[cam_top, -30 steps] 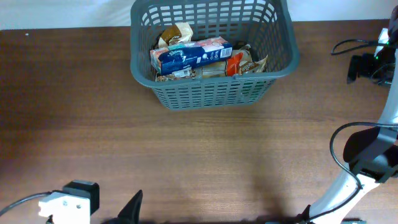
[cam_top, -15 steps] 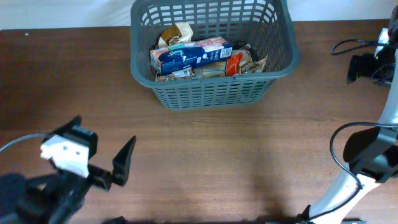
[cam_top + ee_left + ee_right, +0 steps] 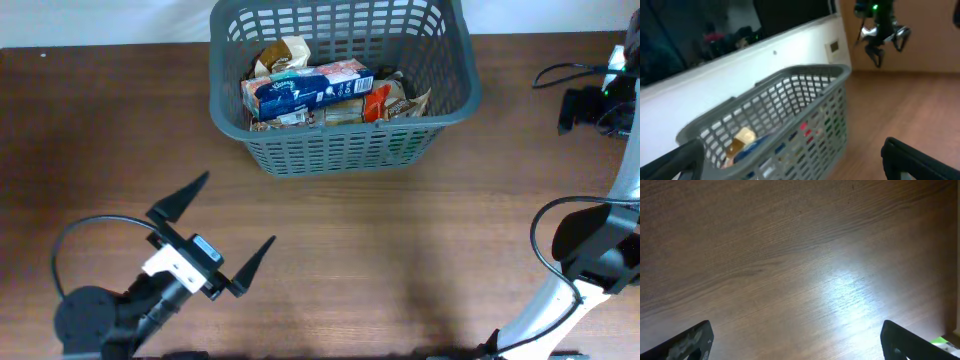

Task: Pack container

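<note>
The dark grey lattice basket (image 3: 455, 95) stands at the back middle of the table. It holds several packets, with a blue tissue pack (image 3: 300, 92) lying on top. My left gripper (image 3: 215, 233) is open and empty over bare wood at the front left, well short of the basket. The left wrist view shows the basket (image 3: 825, 107) ahead between my open fingers (image 3: 790, 160). My right gripper (image 3: 795, 335) is open and empty over bare wood in the right wrist view. In the overhead view the right arm sits at the far right edge and its fingers are hard to make out.
The right arm's base and cables (image 3: 590, 260) fill the right edge. A black cable (image 3: 75, 240) loops from the left arm at the front left. A white wall runs behind the basket (image 3: 790, 45). Open wood lies between the left gripper and the basket.
My left arm has come up from the front left edge and swung right, toward the middle front of the table. Its fingers stay open. The right arm and the basket have not moved.
</note>
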Controlling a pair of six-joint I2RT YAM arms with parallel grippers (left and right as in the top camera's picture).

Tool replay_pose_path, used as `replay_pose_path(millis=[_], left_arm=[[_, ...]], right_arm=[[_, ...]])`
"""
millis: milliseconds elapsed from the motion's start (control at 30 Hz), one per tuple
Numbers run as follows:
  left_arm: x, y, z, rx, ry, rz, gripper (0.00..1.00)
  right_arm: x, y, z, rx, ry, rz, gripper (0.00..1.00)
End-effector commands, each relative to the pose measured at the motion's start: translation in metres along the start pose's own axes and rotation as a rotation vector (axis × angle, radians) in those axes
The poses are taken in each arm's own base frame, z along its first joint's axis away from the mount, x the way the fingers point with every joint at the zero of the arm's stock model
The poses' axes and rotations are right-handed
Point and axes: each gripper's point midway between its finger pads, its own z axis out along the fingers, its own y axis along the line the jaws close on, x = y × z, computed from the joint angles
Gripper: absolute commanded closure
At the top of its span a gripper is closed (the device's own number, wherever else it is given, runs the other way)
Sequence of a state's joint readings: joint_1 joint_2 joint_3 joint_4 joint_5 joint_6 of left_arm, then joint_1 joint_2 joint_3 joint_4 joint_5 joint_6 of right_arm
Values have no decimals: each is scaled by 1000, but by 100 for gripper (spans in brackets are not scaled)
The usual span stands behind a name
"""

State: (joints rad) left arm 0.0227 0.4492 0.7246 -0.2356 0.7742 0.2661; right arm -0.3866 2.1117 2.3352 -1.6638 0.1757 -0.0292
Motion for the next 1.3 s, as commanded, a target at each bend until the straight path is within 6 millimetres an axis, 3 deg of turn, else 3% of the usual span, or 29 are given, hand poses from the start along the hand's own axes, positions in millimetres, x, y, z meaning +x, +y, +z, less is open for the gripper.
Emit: replay_pose_path(millis=[0,267,533,733,900,1267], left_arm=[[5,-14,2,42,-44,32,1],[23,20,-2,-214,3,6,1],[69,57,-21,-501,92,-150,1],[98,61,-30,-581,124,-163,1],[128,70,-41,-695,116,-285,1],[164,69,-49,-744,123,-280,1]], right_arm=[[0,-3,-1,12,-4,10,1],[0,-3,-1,12,-4,10,1],[0,-3,-1,12,-4,10,1],[0,-3,-1,12,-4,10,1],[0,-3,-1,12,-4,10,1],[0,-3,-1,12,-4,10,1]])
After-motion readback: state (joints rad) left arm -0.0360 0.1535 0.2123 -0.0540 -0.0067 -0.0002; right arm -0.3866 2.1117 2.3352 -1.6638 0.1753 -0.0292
